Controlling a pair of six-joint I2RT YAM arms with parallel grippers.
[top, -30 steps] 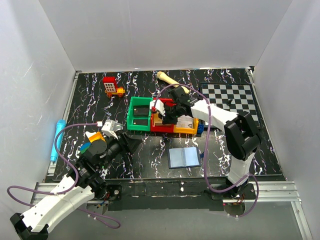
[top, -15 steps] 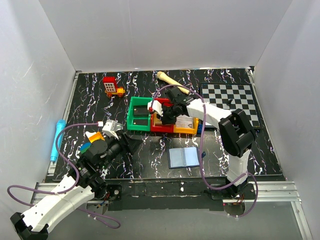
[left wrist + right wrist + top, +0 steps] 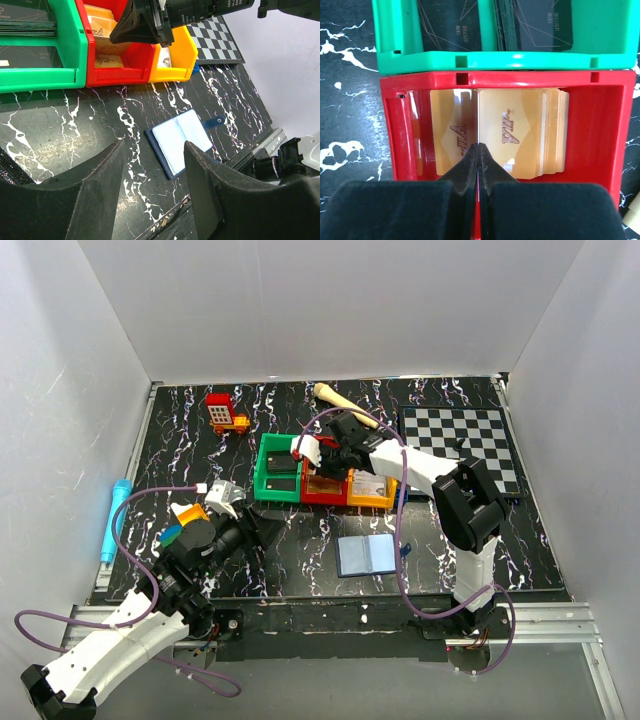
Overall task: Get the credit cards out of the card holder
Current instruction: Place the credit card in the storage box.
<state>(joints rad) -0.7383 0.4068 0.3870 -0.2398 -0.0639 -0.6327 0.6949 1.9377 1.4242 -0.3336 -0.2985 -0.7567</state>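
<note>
Three white walls [image 3: 330, 310] enclose the marbled table [image 3: 300, 570]; left fingers [image 3: 95, 190] apart, right fingers [image 3: 462, 175] closed.

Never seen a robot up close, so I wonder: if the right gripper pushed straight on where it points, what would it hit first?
Most likely the gold cards lying in the red bin: the right gripper, shut tight, points down at them. How far above them it hangs is unclear.

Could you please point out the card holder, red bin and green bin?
card holder [image 3: 367, 555], top view, open blue-grey inside.
red bin [image 3: 520, 79], right wrist view, upper rim.
green bin [image 3: 495, 60], right wrist view, lower rim.
</note>
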